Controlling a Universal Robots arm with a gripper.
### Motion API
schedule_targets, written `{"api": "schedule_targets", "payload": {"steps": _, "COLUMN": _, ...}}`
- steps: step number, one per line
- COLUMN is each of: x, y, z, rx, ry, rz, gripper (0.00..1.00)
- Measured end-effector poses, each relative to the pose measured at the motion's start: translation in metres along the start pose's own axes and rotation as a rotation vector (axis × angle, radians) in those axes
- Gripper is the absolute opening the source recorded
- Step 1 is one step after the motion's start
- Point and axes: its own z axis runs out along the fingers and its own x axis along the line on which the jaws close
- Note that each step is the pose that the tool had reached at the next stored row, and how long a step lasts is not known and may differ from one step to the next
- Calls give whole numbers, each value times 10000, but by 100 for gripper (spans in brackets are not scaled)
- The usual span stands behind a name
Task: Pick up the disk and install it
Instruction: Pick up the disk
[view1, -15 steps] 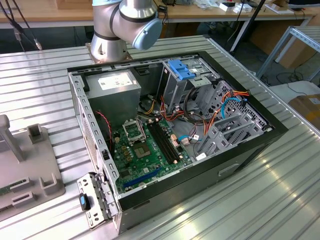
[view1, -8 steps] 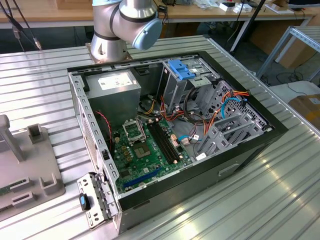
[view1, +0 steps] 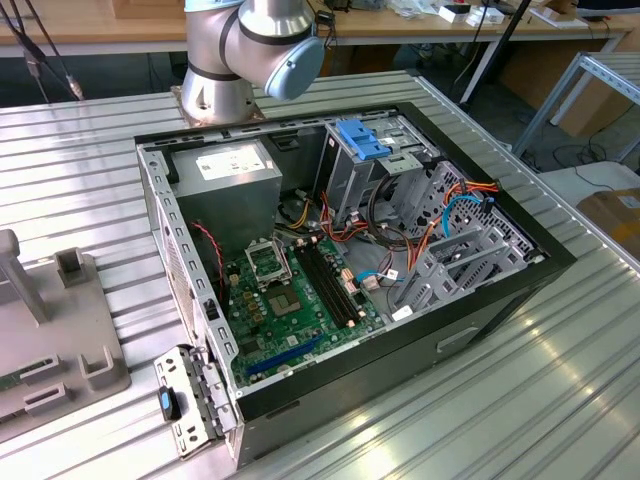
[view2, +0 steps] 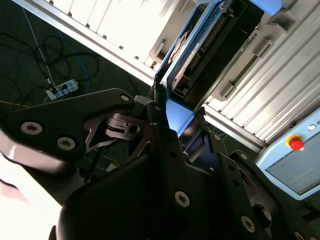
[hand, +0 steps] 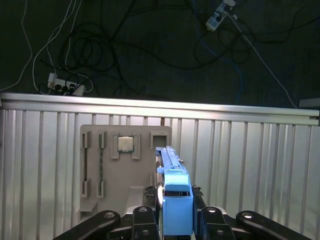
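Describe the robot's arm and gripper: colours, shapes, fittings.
The arm is built of thick, rounded silver-grey metal joints, one of them closed by a round pale blue cap. In both wrist views the gripper is matt black, made of flat, angular linkage plates and bars fastened with round silver screws.

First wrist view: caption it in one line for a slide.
Gripper holds the blue-framed disk edge-on, with a grey tray holding a chip beyond it on the ribbed table.
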Motion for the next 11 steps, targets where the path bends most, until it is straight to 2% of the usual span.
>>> {"api": "schedule_targets", "payload": {"steps": 3, "x": -1, "y": -1, "z": -51, "rx": 0, "ry": 0, "rz": 0, "gripper": 36}}
{"api": "schedule_targets", "payload": {"steps": 11, "x": -3, "y": -1, "z": -92, "rx": 2, "ry": -1, "rz": 0, "gripper": 36}}
